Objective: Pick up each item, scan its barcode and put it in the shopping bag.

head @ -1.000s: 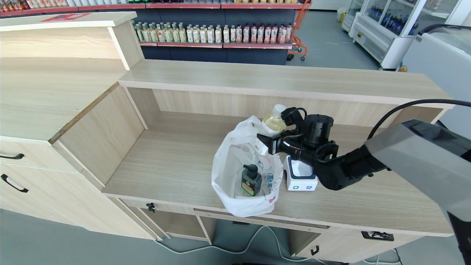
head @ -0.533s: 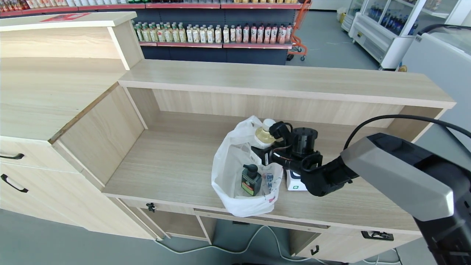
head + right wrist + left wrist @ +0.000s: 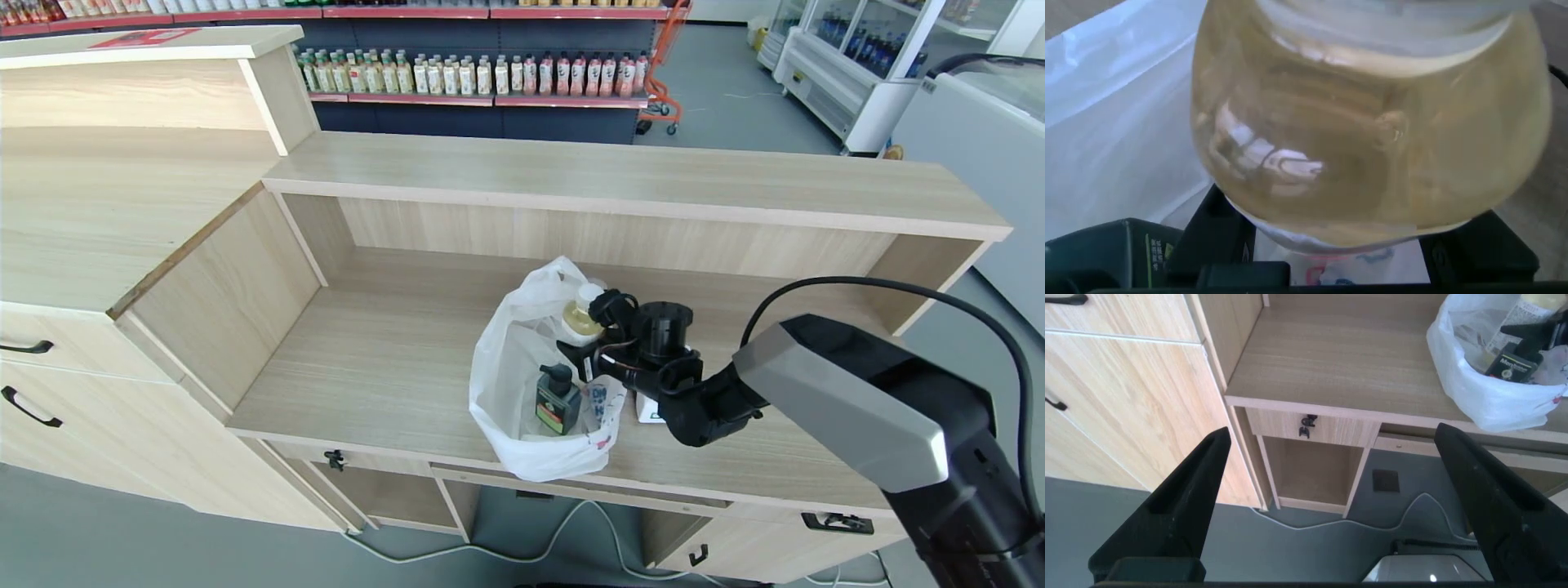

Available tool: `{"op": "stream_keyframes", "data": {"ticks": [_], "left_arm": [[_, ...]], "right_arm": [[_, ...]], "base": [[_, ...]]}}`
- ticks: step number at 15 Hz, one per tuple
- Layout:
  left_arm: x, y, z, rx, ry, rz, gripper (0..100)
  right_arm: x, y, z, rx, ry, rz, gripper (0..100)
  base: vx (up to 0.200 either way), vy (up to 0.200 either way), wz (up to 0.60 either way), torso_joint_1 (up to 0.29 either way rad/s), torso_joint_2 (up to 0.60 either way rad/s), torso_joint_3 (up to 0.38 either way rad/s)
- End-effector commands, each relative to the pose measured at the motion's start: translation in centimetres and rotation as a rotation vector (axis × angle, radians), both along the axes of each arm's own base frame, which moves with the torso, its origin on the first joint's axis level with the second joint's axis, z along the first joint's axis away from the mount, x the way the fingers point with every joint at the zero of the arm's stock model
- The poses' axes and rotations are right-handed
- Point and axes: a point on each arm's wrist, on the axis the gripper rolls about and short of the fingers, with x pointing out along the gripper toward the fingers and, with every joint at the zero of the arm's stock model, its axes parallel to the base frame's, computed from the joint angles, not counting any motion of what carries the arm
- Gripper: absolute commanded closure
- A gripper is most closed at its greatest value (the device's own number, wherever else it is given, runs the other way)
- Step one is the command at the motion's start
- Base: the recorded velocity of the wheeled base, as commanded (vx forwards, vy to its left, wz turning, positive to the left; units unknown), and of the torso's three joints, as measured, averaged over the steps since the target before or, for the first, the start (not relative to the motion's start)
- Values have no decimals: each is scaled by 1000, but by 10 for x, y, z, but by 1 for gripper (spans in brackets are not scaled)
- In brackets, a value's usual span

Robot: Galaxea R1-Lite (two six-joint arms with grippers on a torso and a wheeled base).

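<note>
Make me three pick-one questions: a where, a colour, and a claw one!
1. Where is the dark pump bottle? A) floor B) inside the white bag C) top ledge
2. The liquid in the drink bottle is? A) pale yellow B) blue C) red
3. The right claw is? A) open B) gripping a can C) shut on the drink bottle
Answers: 1B, it stands in the bag; 2A, the liquid looks yellowish up close; 3C, it grips the bottle at the bag's mouth.

No print is legible. Dark pump bottle (image 3: 558,402) in the shopping bag (image 3: 498,367): red-and-green label, characters too small. Drink bottle (image 3: 580,317) in the right end effector (image 3: 584,349): label print blurred. Red sign (image 3: 144,37) on the raised desk top (image 3: 229,45), ten o'clock: unreadable.
</note>
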Motion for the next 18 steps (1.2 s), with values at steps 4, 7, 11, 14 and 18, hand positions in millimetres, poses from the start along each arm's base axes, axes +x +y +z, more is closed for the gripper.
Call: {"op": "stream_keyframes", "data": {"ticks": [4, 7, 11, 14, 18], "left_arm": [[0, 0, 0, -1, 0, 0, 0], [0, 0, 0, -1, -2, 0, 0], [0, 0, 0, -1, 0, 0, 0], [0, 0, 0, -1, 0, 0, 0], [0, 0, 0, 0, -2, 0, 0]], "right_arm": [[3, -1, -18, -22, 4, -2, 100], [3, -2, -19, -28, 5, -2, 100], [4, -3, -18, -30, -1, -5, 0], [6, -5, -8, -12, -22, -11, 0], [-3, -9, 61, 117, -88, 14, 0]], "base": [[0, 0, 0, 0, 0, 0], [0, 0, 0, 0, 0, 0], [0, 0, 0, 0, 0, 0], [0, 0, 0, 0, 0, 0], [0, 0, 0, 0, 0, 0]]}}
